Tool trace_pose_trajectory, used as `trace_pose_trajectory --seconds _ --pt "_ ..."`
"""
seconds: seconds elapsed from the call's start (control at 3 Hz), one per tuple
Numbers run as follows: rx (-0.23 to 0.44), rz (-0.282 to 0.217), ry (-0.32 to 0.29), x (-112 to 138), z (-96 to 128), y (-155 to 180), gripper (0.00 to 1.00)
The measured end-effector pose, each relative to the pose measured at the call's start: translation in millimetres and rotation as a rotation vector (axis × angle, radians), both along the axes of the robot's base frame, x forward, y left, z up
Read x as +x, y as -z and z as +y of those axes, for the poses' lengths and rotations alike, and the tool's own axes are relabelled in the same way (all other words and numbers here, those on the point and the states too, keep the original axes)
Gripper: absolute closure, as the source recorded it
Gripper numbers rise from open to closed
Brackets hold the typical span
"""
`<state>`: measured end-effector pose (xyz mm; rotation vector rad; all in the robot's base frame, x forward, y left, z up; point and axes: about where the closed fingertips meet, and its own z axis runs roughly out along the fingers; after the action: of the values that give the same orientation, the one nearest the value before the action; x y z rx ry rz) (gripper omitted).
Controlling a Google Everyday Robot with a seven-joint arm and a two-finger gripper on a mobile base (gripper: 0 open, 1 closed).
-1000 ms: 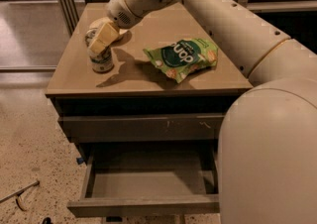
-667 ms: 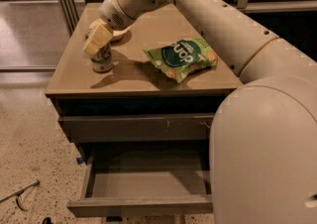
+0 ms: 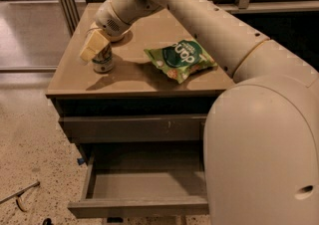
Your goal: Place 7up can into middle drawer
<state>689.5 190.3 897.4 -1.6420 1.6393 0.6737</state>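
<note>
The 7up can [image 3: 103, 62] stands upright near the left front corner of the brown cabinet top [image 3: 134, 77]. My gripper [image 3: 98, 50] is right at the can's top, tilted down from the upper right. It is open, with one pale yellow finger [image 3: 93, 46] on the can's left side, covering its lid. The other finger is hidden behind the can. The middle drawer [image 3: 139, 207] is pulled out below, and its flat grey interior [image 3: 149, 184] holds nothing.
A green snack bag [image 3: 180, 59] lies on the cabinet top to the right of the can. A shut grey drawer front [image 3: 132, 128] sits above the open drawer. My arm's large pale body [image 3: 264, 144] fills the right side. Speckled floor lies to the left.
My gripper has moved left and down onto the can's top. The can, the bag and the drawer have not moved.
</note>
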Motion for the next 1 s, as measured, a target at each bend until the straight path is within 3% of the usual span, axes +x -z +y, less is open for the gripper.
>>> trace_pose_trajectory --seconds 0.67,1.0 --pt "-0.04 0.047 0.003 -9.4 -7.8 25.7 0.0" --pt "-0.04 0.047 0.003 -9.5 -7.6 25.9 0.19"
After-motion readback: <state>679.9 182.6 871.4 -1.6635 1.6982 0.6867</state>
